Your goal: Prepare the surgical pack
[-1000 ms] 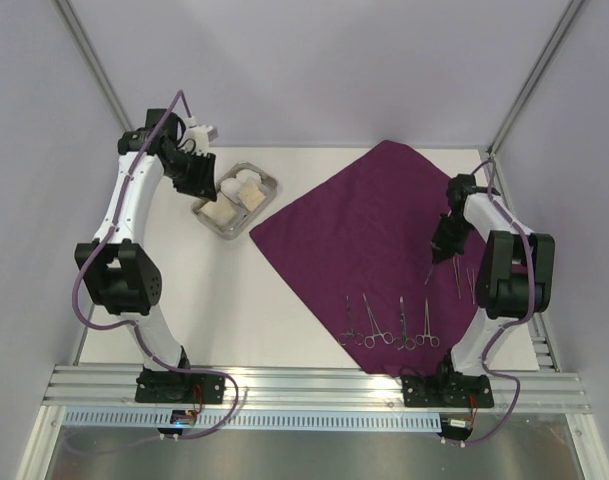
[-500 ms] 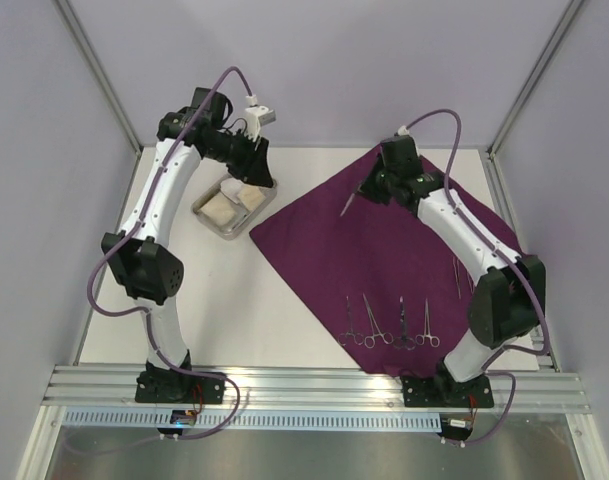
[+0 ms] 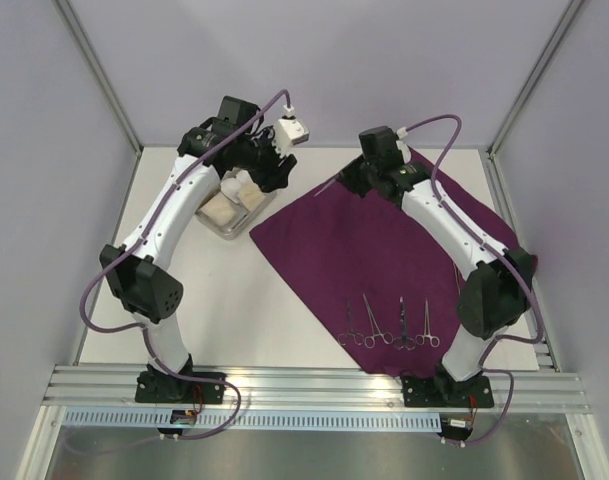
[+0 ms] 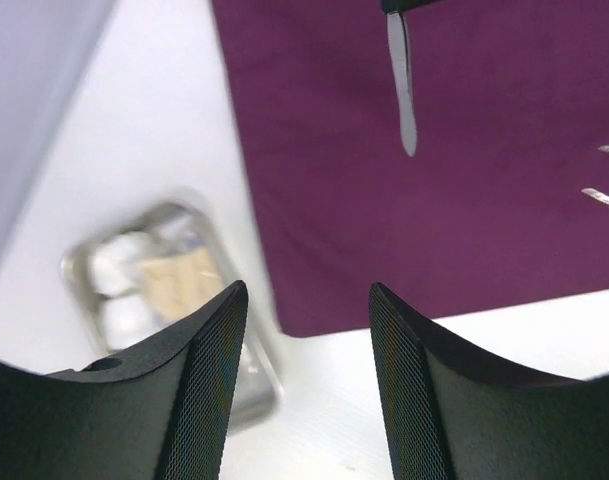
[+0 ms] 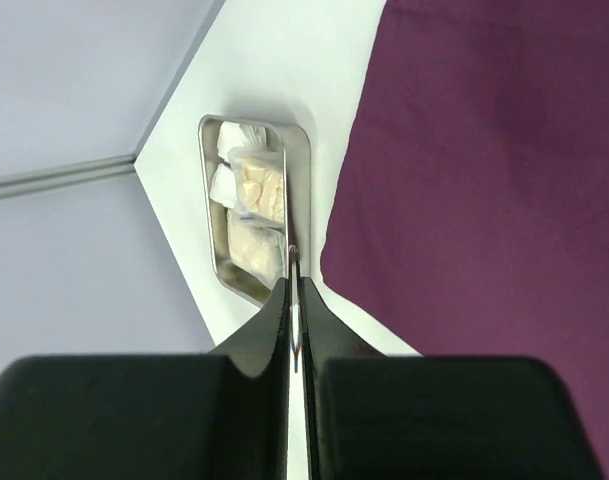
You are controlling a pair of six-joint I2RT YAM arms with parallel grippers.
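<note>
While the cloth (image 3: 364, 240) lies unfolded, it's barely started: right gripper (image 5: 293, 290) pinches a steel tool (image 4: 402, 90), left gripper (image 4: 309, 300) gapes empty.

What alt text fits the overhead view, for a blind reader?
From above, two robot arms reach over a white table: the right gripper holds a slim steel instrument at the far edge of a purple cloth, the left gripper hovers beside a steel tray of gauze. Four clamps lie on its near corner.

Lab test cell: white table (image 3: 214, 300), plain grey walls (image 3: 324, 70), alu frame rail (image 3: 314, 385).
</note>
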